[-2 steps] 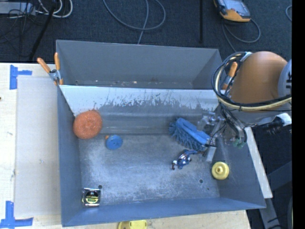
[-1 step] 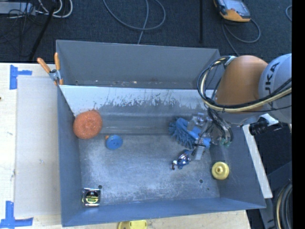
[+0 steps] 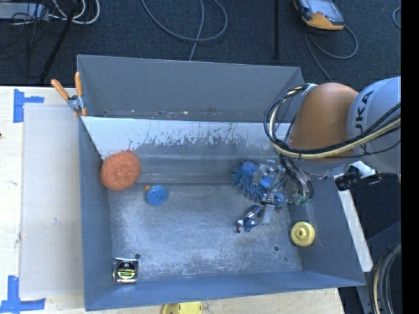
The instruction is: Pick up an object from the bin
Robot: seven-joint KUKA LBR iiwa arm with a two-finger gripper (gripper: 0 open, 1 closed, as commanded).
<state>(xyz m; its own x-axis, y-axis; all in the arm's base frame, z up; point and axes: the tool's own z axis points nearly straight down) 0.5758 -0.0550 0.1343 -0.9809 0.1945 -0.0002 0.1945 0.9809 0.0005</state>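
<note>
My gripper hangs low over the bin floor right of the middle, reaching in from the right. Just behind it, toward the back wall, lies a blue bristly thing like a scrubber, partly hidden by the wrist. A yellow round knob-like thing rests on the floor to the right of the gripper, a short way off. I see nothing held in the gripper.
An orange fuzzy ball sits against the left wall, with a small blue disc beside it. A yellow and black tape measure lies in the front left corner. The arm with its orange cover and cables overhangs the right wall.
</note>
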